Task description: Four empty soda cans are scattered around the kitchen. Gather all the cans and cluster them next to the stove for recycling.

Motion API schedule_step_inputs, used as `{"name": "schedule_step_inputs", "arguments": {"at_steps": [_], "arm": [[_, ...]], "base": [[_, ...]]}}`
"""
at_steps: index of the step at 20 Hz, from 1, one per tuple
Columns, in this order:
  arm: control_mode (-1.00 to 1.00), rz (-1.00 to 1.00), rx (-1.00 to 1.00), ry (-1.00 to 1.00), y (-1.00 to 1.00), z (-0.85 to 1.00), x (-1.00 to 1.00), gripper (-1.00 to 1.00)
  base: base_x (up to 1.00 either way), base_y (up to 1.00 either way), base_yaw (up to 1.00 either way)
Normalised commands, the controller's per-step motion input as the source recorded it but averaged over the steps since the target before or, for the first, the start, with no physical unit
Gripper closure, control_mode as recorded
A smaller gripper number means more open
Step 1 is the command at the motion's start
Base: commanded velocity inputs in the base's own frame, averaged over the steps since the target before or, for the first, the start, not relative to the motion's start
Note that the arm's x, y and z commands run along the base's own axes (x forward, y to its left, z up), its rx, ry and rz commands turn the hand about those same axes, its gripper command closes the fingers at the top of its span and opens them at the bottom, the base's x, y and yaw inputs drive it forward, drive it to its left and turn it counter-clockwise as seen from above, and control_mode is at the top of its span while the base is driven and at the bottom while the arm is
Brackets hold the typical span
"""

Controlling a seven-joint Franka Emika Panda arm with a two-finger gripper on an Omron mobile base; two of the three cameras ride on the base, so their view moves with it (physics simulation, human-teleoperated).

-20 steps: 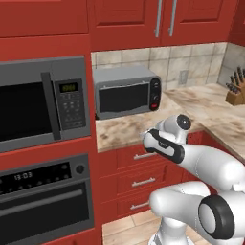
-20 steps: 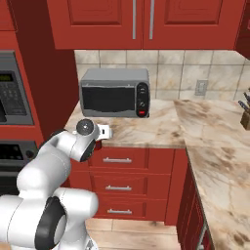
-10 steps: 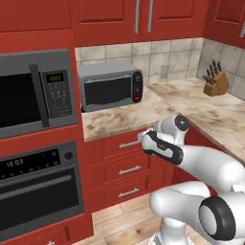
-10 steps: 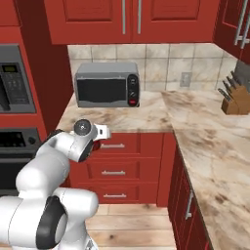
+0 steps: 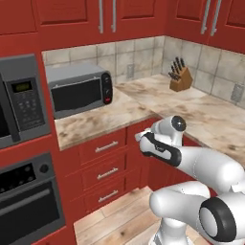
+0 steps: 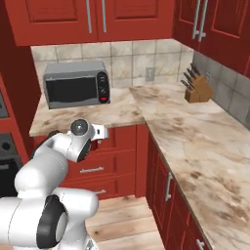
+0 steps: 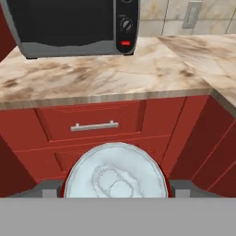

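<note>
View swung right since a second ago, gripper (image 7: 115, 196) clamped around soda can (image 7: 115, 174) facing microwave (image 7: 69, 25).

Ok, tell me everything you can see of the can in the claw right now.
The soda can shows end-on in the hand view: a round silvery top with a pull tab and a thin red edge of its body. It sits between the claw and its dark fingertips, pressed on both sides, held off the counter in front of the red drawers.
</note>
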Motion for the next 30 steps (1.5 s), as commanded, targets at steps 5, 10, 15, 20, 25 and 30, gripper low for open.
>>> {"name": "schedule_step_inputs", "arguments": {"at_steps": [5, 10, 15, 20, 25, 30], "arm": [[1.00, 0.00, 0.00, 0.00, 0.00, 0.00, 0.00, 1.00], [1.00, 0.00, 0.00, 0.00, 0.00, 0.00, 0.00, 1.00], [1.00, 0.00, 0.00, 0.00, 0.00, 0.00, 0.00, 1.00], [1.00, 0.00, 0.00, 0.00, 0.00, 0.00, 0.00, 1.00], [1.00, 0.00, 0.00, 0.00, 0.00, 0.00, 0.00, 1.00], [1.00, 0.00, 0.00, 0.00, 0.00, 0.00, 0.00, 1.00]], "base": [[-0.22, 0.07, -0.36], [-0.20, 0.11, -0.35], [-0.20, 0.11, -0.35], [-0.22, 0.13, -0.35], [-0.43, 0.03, -0.31], [-0.66, 0.00, -0.24]]}}
